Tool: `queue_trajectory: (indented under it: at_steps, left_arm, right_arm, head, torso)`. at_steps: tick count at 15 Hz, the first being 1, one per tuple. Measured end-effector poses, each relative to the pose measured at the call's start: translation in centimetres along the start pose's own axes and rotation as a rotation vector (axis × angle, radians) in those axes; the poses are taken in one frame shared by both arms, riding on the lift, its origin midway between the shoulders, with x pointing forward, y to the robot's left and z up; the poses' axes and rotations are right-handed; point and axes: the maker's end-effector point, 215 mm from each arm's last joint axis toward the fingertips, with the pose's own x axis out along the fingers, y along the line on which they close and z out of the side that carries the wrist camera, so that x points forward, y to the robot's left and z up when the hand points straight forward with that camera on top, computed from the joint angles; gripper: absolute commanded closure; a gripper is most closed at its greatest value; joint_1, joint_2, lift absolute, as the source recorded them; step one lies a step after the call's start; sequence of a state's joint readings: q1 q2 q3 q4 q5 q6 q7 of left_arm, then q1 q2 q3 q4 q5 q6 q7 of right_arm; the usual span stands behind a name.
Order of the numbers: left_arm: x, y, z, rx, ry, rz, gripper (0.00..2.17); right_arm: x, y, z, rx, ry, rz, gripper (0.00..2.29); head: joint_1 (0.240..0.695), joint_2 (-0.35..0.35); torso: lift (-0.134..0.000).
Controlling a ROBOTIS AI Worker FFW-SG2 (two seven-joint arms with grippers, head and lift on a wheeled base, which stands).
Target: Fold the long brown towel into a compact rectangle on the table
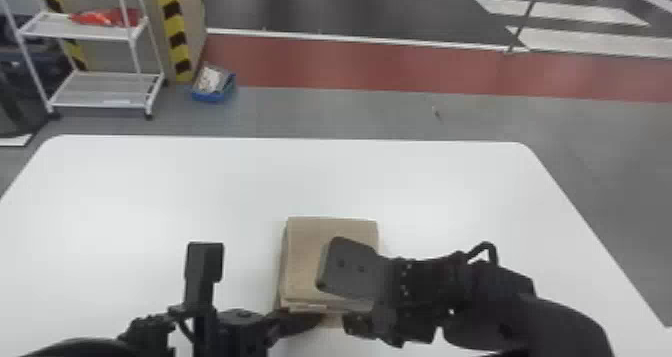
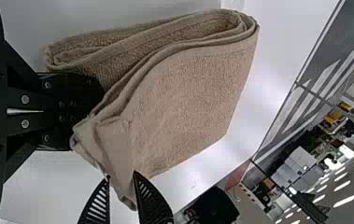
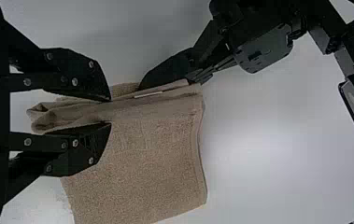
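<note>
The long brown towel (image 1: 310, 261) had been brought down to a compact, many-layered block, so most of the folding looked done. It lay on the near half of the white tabletop (image 1: 150, 191), around the middle from side to side, between the two arms.

At its near edge, the left claw (image 3: 188, 77) had its fingers closed on the layers close to one corner. To the right, the right claw (image 3: 111, 112) was opening over a bunched ridge of cloth along that same edge, the fabric showing in the gap between its fingers. The left wrist view showed the layers bowing into loose loops, and a corner hung askew at the right claw. What was left, as I judged it, was to lay that edge down square, let go and press the stack flat; dragging the fingers out could have pulled the top layers out of line.

As for room, on the left a broad stretch of tabletop ran from the towel out past the left claw to the slanting left edge. Ahead, plenty of surface separated the block from the straight far edge. On the right, the right arm reached in low across the surface, with space beyond it before the right edge. The tightest place was the near side, where the claws sat close together and might have knocked each other.
</note>
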State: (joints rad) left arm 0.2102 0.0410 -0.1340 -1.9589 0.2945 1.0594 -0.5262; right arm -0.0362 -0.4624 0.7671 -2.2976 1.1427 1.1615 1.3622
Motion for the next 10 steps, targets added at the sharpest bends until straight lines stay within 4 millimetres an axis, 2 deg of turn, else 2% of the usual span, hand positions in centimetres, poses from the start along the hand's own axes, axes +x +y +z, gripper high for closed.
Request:
queue_trajectory:
  at_steps: [6,10]
  left_arm:
    - [0.0,0.0,0.0,0.000,0.000,-0.001,2.01]
    - [-0.1,-0.1,0.0,0.003,0.002,-0.004,2.01]
  right_arm:
    - [-0.8,-0.6,0.5,0.010,-0.022,-0.014,0.45]
    - [-2.6,-3.9,-0.2,0.064,-0.051,-0.064,0.54]
  head:
    - [0.695,-0.139]
    - [0.695,-0.164]
  torso:
    - [-0.124]
    - [-0.124]
